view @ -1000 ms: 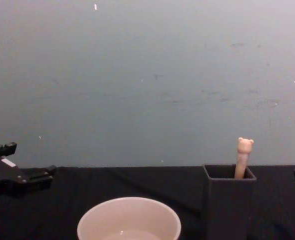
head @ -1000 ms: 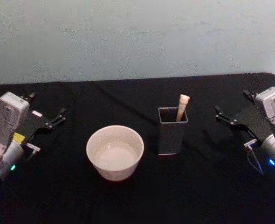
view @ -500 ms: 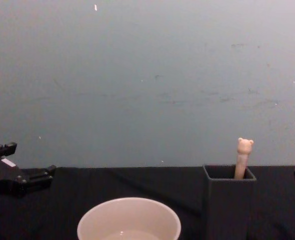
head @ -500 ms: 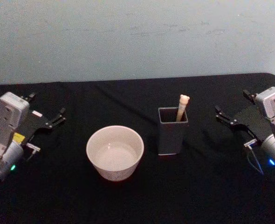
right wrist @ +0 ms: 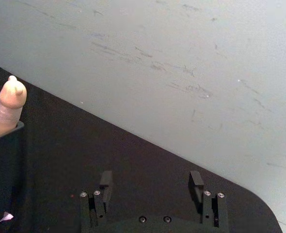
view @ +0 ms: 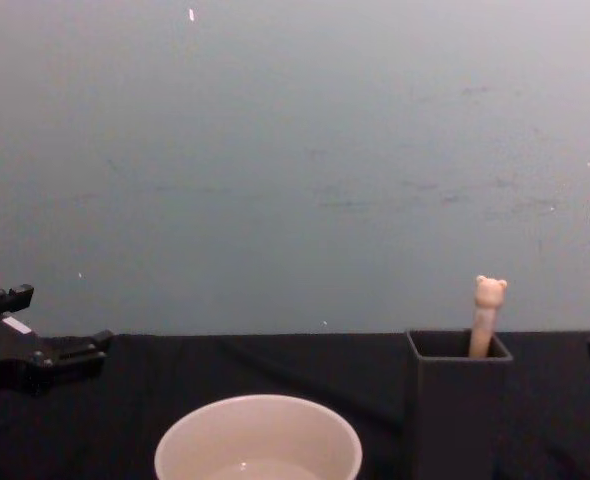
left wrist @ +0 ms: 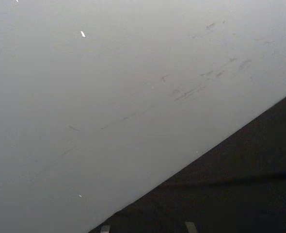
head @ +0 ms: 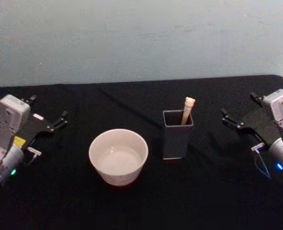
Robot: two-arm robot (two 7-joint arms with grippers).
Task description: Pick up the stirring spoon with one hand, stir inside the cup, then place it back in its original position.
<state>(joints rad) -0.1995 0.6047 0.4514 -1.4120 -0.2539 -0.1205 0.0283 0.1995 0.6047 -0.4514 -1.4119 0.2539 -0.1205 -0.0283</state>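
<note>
Black table (head: 208,196): carries everything, pale wall behind.
Grey holder (head: 176,143): upright, mid-table.
Cream cup (head: 117,171): upright, near the holder's left side, not touching it.
Beige stirring spoon (head: 187,109): stands in the holder, leaning toward its far right corner (bear head above the rim).
Parked left gripper (head: 61,120): by the table's left edge, fingers apart, empty.
Parked right gripper (head: 226,118): by the right edge, fingers apart, empty.

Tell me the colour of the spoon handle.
Beige; the stirring spoon shows best in the chest view.

Open gap between cup (head: 116,176) and holder (head: 176,143)
</note>
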